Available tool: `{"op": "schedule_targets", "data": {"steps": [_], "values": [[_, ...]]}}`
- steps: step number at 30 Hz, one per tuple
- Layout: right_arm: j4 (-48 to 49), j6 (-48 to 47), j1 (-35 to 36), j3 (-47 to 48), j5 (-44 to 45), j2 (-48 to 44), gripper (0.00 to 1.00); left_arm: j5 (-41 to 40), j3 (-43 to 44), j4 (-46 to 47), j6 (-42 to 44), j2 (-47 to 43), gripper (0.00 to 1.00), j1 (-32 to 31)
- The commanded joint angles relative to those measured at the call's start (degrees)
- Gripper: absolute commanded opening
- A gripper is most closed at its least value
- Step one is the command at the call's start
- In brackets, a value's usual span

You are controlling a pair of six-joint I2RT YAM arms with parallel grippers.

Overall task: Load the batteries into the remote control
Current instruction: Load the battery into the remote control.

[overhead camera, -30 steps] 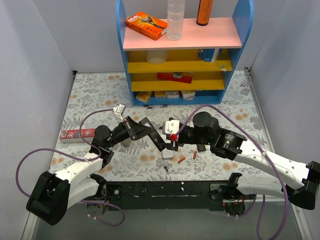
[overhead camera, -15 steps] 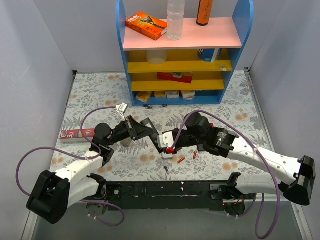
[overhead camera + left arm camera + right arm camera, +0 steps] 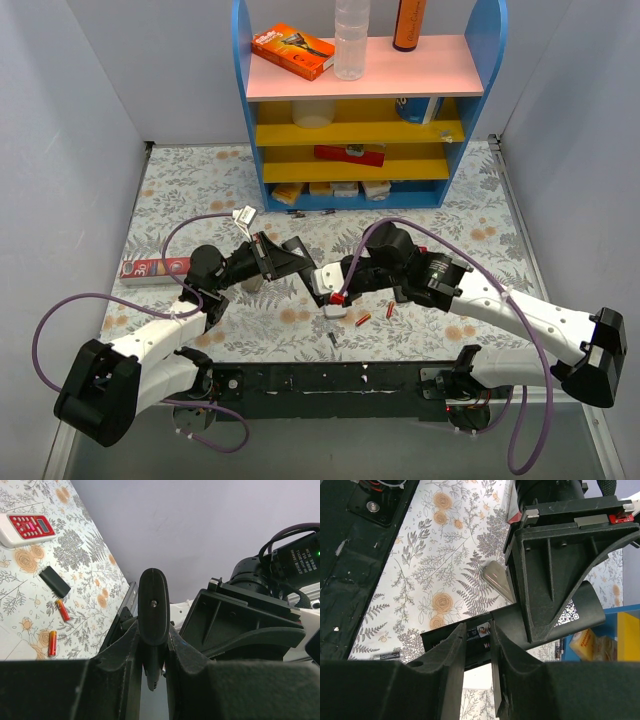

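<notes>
My left gripper (image 3: 293, 262) (image 3: 152, 647) is shut on the remote control (image 3: 152, 605), held above the table; from these angles its body looks dark. In the right wrist view its open battery compartment (image 3: 442, 641) faces the camera. My right gripper (image 3: 338, 292) (image 3: 479, 635) is at the remote's free end, closing on a dark battery (image 3: 341, 297) (image 3: 484, 630) right at the compartment. Two red-orange batteries (image 3: 363, 320) (image 3: 389, 310) and a dark one (image 3: 332, 339) lie on the table just below the grippers; the red-orange two also show in the left wrist view (image 3: 62, 610) (image 3: 52, 643).
A small white piece (image 3: 335, 311) lies under the grippers. A white remote with red buttons (image 3: 27, 527) and a small black block (image 3: 55, 581) lie to the right. A red and white box (image 3: 155, 267) lies far left. A blue shelf unit (image 3: 470, 130) stands at the back.
My right gripper has come down a little and closed further at the end of the remote. My left gripper has hardly moved and keeps its hold.
</notes>
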Motion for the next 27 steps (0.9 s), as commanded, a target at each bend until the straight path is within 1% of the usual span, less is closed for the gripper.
{"op": "schedule_targets", "data": {"steps": [1,6,7,9,18,19,27], "values": [[-1.2,-0.5,-0.4,2.6,-1.2,1.2,0.28,1.2,2.6,1.2,0.3,-0.5,0.00,-0.1],[-2.3,-0.3,-0.6,2.4,-1.4,2.0,0.26,1.1,2.8,1.7,0.0,-0.7,0.00,-0.1],[-2.6,-0.3,-0.6,2.2,-1.4,2.1,0.22,0.9,2.8,2.0,-0.3,-0.8,0.00,-0.1],[-2.8,-0.2,-0.7,1.7,-1.5,2.3,0.22,0.6,2.7,2.3,-0.7,-1.2,0.00,-0.1],[-2.9,1.0,-0.9,-1.1,-1.6,1.9,0.20,-1.5,0.9,9.5,-7.0,-0.6,0.00,-0.1],[-2.9,1.1,-0.9,-1.4,-1.7,1.9,0.16,-1.6,0.9,9.9,-7.1,-0.6,0.00,-0.1],[-3.2,2.1,-1.0,-3.3,-1.2,1.9,0.16,-1.8,2.4,8.6,-6.6,-2.4,0.00,0.4]]}}
